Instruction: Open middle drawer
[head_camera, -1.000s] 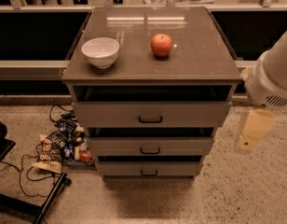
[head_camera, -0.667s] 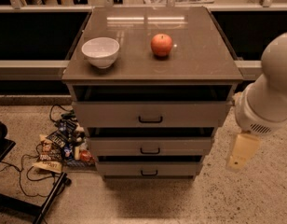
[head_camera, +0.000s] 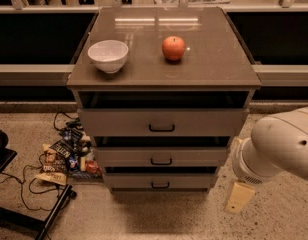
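The grey-beige cabinet [head_camera: 164, 74] has three drawer fronts. The middle drawer [head_camera: 124, 157] is the second one, a flat wide front with a small black handle [head_camera: 161, 161] at its centre, and it sits pushed in. My gripper [head_camera: 240, 197] hangs from the white arm [head_camera: 276, 149] at the lower right, beside the cabinet's right front corner and about level with the lowest drawer [head_camera: 129, 181]. It touches no drawer.
A white bowl [head_camera: 108, 55] and a red apple [head_camera: 173, 48] sit on the cabinet top. The taller top drawer [head_camera: 119, 122] is above the middle one. Snack packets and cables [head_camera: 64, 154] litter the floor at the left. A black stand [head_camera: 24, 214] lies at the lower left.
My arm has swung down and to the left, bringing the gripper lower and closer to the cabinet's right side. The drawers have not moved.
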Motion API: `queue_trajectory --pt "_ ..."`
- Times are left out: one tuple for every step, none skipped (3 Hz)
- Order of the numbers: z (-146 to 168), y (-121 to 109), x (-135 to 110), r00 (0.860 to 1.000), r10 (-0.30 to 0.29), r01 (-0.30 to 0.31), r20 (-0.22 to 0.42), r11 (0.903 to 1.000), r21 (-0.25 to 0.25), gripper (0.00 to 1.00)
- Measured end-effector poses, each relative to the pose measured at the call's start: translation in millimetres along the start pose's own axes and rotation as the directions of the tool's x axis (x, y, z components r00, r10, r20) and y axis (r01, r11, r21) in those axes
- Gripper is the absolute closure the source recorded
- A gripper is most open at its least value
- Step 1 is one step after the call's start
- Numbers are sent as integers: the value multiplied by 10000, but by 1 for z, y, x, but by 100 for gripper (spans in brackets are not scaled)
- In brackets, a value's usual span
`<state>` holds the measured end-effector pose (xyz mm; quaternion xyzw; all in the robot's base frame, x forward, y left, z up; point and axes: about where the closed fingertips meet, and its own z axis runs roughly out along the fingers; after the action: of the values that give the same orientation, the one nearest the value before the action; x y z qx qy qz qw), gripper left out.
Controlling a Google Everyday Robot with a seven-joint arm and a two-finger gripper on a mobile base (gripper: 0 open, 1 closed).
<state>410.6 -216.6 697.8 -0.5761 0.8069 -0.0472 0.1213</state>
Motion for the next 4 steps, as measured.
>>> queue_trajectory --pt "4 -1 -1 10000 -40 40 0 10000 -35 0" --pt "40 -6 -9 9992 -389 389 8 9986 -368 0" --pt "84 -14 -12 9957 -812 831 439 9956 -442 0" --pt "126 -25 -22 9893 -1333 1355 598 9902 -334 0"
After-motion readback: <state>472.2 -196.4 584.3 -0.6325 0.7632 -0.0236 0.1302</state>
